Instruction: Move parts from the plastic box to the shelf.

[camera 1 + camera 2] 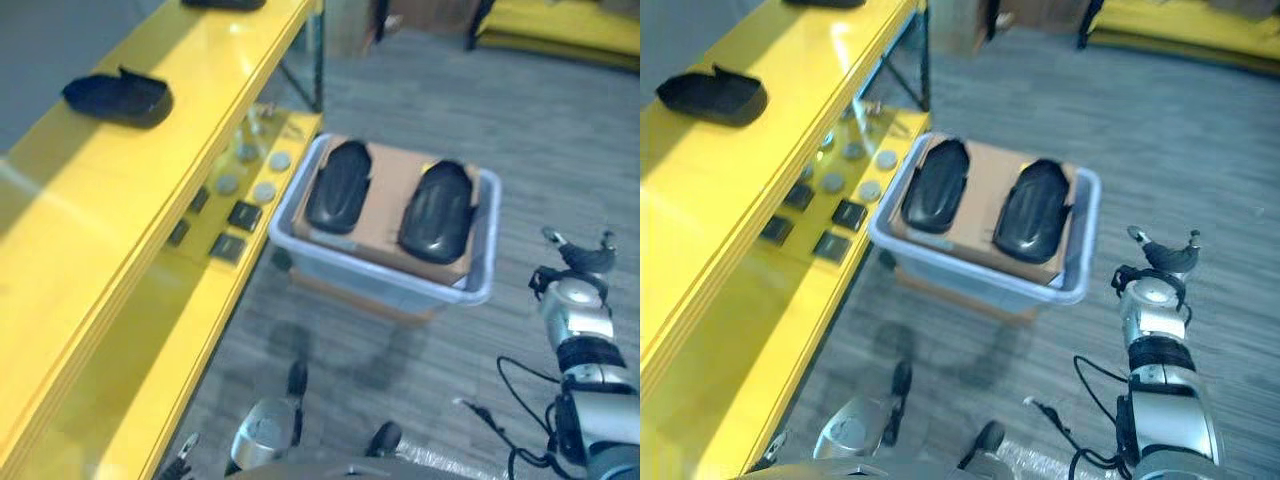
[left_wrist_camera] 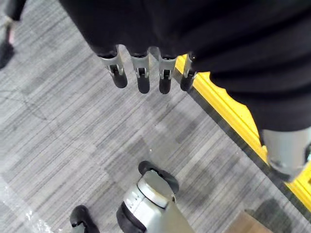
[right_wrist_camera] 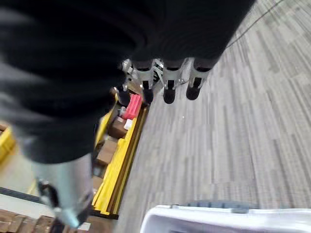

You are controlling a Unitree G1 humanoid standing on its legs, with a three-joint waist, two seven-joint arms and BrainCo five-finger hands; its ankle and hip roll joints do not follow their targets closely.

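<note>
No writing, label or number can be read on any surface in these views.

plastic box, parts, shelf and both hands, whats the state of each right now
plastic box: on a cardboard box beside the shelf, open-topped, holding cardboard with two parts
left part in box: lying on the cardboard, untouched
right part in box: lying on the cardboard, untouched
part on shelf: resting on the top board
yellow shelf: small dark and round items on its lower level
left hand: fingers straight, holding nothing
right hand: fingers straight, holding nothing
</note>
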